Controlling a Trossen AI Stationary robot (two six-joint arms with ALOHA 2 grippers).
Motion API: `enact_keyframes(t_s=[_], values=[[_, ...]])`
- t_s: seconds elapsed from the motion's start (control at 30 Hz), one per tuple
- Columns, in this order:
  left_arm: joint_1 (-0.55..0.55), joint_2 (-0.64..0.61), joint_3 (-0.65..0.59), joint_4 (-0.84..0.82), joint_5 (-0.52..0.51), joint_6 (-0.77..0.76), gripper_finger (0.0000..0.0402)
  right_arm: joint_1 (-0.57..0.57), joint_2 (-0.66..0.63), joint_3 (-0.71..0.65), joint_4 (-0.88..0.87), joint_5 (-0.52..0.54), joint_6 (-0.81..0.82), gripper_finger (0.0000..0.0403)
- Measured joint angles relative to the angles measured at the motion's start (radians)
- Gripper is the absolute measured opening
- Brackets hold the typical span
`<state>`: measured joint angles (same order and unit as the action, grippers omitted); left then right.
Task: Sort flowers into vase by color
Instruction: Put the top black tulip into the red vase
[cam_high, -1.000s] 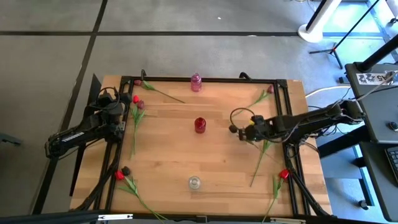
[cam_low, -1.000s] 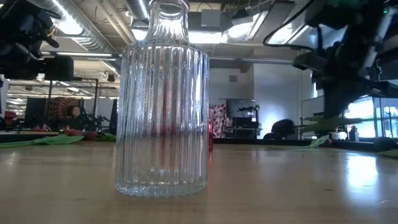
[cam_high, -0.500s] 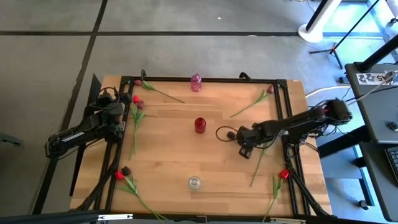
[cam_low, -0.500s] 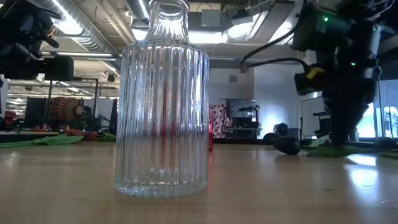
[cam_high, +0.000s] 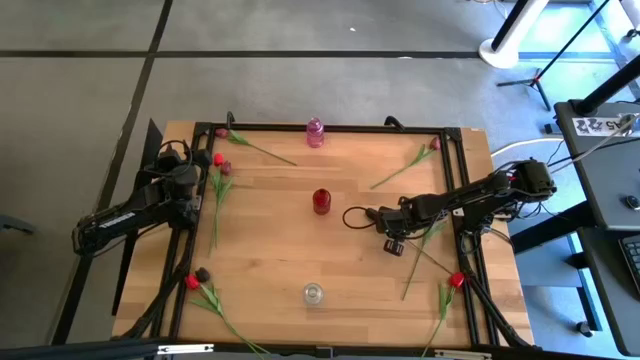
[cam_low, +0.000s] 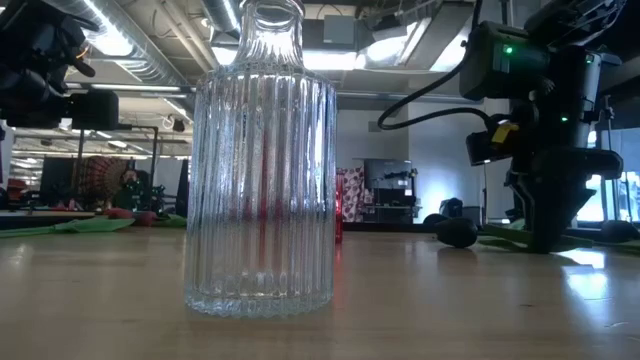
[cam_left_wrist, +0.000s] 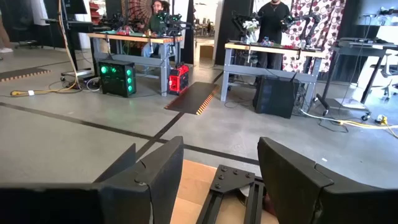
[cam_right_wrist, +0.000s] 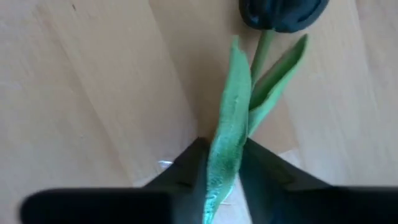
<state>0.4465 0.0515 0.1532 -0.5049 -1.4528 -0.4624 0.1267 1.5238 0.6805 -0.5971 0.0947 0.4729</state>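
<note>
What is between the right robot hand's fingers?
The right gripper pinches a green leaf of the dark flower lying on the wooden table. The stem below the fingers is hidden.

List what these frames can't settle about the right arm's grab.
- Right gripper closes around a leaf and stem of the dark tulip; true grip is hidden by the leaf, right wrist view.
- Flower head cut by the frame edge there.
- High view: tulip under the gripper too small.

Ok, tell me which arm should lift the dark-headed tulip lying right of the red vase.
Right. The right hand is down at the table with its fingers closed on the dark-headed green-stemmed tulip. The left hand waits open at the table's left edge, far from it.
</note>
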Motion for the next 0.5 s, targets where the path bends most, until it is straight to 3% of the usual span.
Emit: enact_keyframes(t_s=[0.13,0.33,0.5], values=[[0.000,0.000,0.000,0.000,0.000,0.000,0.0204,-0.012,0.000,0.016,-0.025,0.004,-0.005,0.0015],[0.000,0.000,0.000,0.000,0.000,0.000,0.0204,-0.026,-0.016,0.227,-0.137,0.148,-0.113,0.0022],[0.000,0.000,0.000,0.000,0.000,0.000,0.0204,-0.038,-0.015,0.485,-0.169,0.176,-0.246,0.0008]])
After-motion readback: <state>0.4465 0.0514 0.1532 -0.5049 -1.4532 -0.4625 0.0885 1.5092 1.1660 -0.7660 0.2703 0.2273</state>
